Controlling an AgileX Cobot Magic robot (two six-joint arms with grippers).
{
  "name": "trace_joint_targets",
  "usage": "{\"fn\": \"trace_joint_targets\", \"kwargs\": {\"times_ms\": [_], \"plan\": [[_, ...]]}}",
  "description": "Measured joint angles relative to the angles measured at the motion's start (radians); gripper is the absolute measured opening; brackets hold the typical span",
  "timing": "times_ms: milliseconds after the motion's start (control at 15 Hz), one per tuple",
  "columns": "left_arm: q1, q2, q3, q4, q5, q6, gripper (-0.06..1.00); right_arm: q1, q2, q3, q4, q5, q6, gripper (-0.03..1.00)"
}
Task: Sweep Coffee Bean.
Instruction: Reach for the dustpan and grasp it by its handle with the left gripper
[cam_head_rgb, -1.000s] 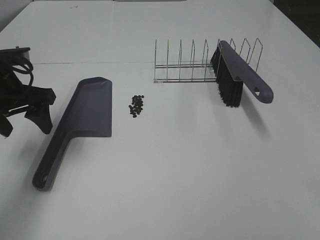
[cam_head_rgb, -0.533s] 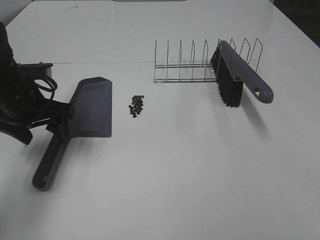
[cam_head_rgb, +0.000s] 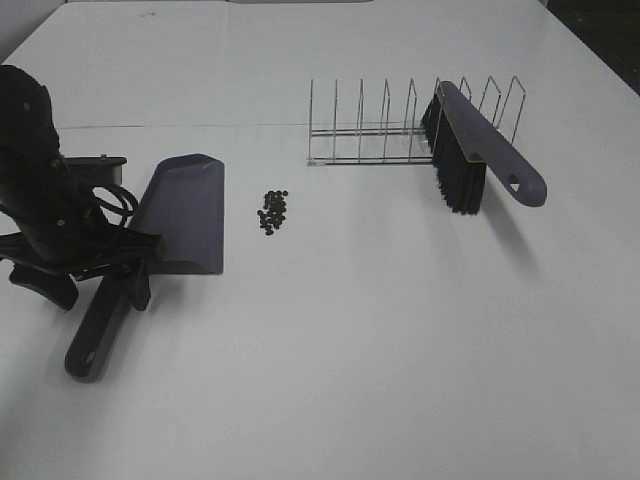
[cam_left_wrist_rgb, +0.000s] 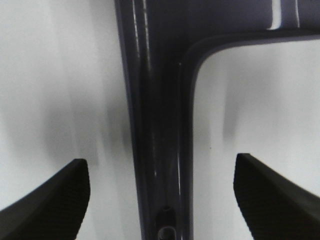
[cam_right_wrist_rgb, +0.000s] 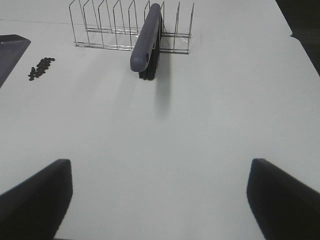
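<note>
A small heap of dark coffee beans (cam_head_rgb: 272, 212) lies on the white table just right of the purple dustpan (cam_head_rgb: 185, 215); it also shows in the right wrist view (cam_right_wrist_rgb: 41, 67). My left gripper (cam_head_rgb: 92, 287) is open and straddles the dustpan's handle (cam_left_wrist_rgb: 160, 125), one finger on each side, apart from it. The purple brush (cam_head_rgb: 480, 145) with black bristles leans in the wire rack (cam_head_rgb: 370, 125). My right gripper (cam_right_wrist_rgb: 160, 200) is open and empty over bare table, facing the brush (cam_right_wrist_rgb: 147, 37). It is out of the high view.
The wire rack (cam_right_wrist_rgb: 100, 25) stands at the back, right of the beans. A corner of the dustpan (cam_right_wrist_rgb: 10, 50) shows in the right wrist view. The table's right edge (cam_right_wrist_rgb: 300, 45) runs beyond the brush.
My left arm has moved right from the table's left edge and come down over the dustpan's handle, fingers open on both sides. Beans, brush and rack have not moved.
</note>
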Motion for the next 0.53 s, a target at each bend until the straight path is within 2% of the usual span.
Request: {"fn": "trace_joint_targets", "kwargs": {"times_ms": [267, 533], "plan": [[-0.001, 0.040, -0.002, 0.007, -0.027, -0.001, 0.73, 0.000, 0.000, 0.000, 0.000, 0.000, 0.000, 0.84], [-0.001, 0.041, -0.002, 0.009, -0.033, -0.001, 0.57, 0.000, 0.000, 0.000, -0.001, 0.000, 0.000, 0.84]]}}
